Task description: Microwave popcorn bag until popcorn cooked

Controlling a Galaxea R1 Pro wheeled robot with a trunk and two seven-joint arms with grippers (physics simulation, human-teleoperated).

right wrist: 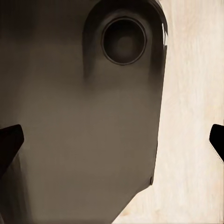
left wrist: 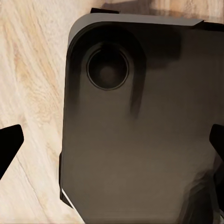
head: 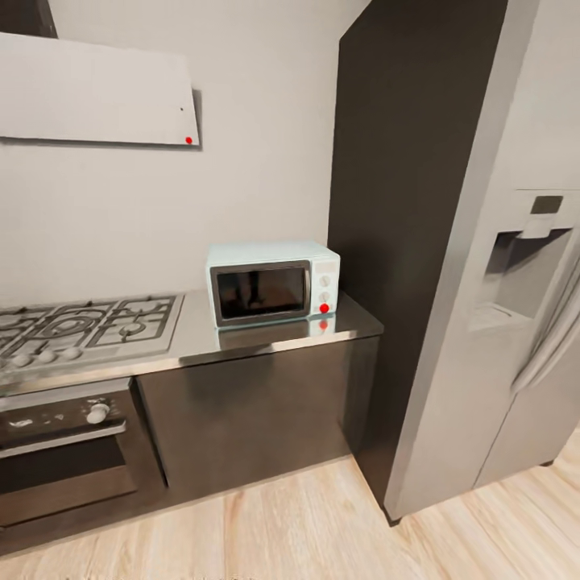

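1. The microwave (head: 274, 283) stands at the centre of the head view, on the right end of the bench (head: 201, 342). Its dark glass door is closed and faces the camera.
2. The microwave's white side panel carries two knobs and a red light, which is mirrored in the shiny bench surface just below it.
3. The popcorn bag cannot be located on the visible stretch of bench.
4. A gas hob (head: 84, 326) is set into the bench at the left of the frame, well apart from the microwave. A built-in oven (head: 68, 451) sits under it at lower left.
5. A range hood (head: 97, 93) with a small red dot hangs at upper left.
6. A tall dark panel (head: 403, 201) rises just right of the microwave. A grey refrigerator (head: 515, 322) with a dispenser recess stands beside it at the right of the frame.
7. The wooden floor (head: 322, 532) crosses the bottom of the frame.
8. Left hand (left wrist: 112, 144): both dark fingertips sit at opposite edges of the left wrist view, spread wide and released, above the robot's dark base (left wrist: 140, 140) and wooden floor.
9. Right hand (right wrist: 112, 142): fingertips likewise at opposite edges of the right wrist view, released, grasping nothing.
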